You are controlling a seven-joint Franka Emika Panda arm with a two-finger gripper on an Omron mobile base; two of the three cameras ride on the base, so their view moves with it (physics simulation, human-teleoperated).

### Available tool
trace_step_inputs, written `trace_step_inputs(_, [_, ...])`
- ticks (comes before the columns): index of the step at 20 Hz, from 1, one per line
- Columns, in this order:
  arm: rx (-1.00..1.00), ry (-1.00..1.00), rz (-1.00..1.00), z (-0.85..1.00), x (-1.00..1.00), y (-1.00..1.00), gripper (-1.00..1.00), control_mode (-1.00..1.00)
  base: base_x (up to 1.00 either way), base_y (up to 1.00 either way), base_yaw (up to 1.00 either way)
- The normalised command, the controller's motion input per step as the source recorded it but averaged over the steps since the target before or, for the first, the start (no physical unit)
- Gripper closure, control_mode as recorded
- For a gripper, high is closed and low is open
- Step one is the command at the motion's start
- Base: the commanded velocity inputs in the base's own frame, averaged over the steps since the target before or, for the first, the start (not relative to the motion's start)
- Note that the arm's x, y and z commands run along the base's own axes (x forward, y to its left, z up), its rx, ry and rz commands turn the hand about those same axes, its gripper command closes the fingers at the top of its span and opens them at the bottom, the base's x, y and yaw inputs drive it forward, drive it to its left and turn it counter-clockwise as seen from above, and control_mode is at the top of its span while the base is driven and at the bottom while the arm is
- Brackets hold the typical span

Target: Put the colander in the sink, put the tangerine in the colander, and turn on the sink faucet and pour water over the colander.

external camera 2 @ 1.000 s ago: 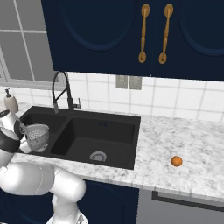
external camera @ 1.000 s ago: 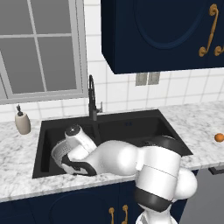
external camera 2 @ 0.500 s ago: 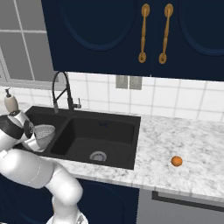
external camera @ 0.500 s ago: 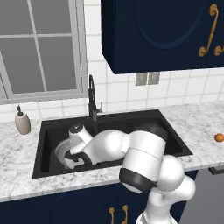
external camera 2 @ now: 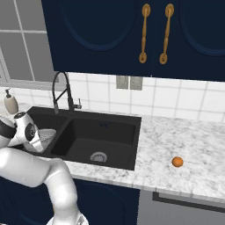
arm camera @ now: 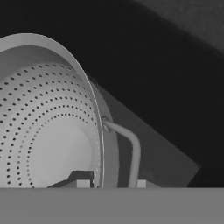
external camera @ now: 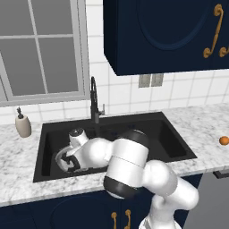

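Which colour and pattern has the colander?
Silver-grey, with rows of small holes; the colander shows best in the hand view.

The white arm bends low and leftward, its pincer (arm camera: 111, 184) open.

No readable text, labels, brands, numbers or signs anywhere in these views.
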Motion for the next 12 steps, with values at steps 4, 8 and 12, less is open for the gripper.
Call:
trace_step_inputs(4, [0.0, -0.04, 0.12, -0.34, 0.16, 0.1, 1.0, -1.0, 0.0, 0.0, 0.0])
trace_step_inputs(8, [0.0, -0.03, 0.12, -0.26, 0.43, 0.19, 1.0, -1.0, 0.0, 0.0, 0.0])
trace_step_inputs(12, [0.0, 0.0, 0.1, -0.13, 0.17, 0.12, 1.0, -1.0, 0.0, 0.0, 0.0])
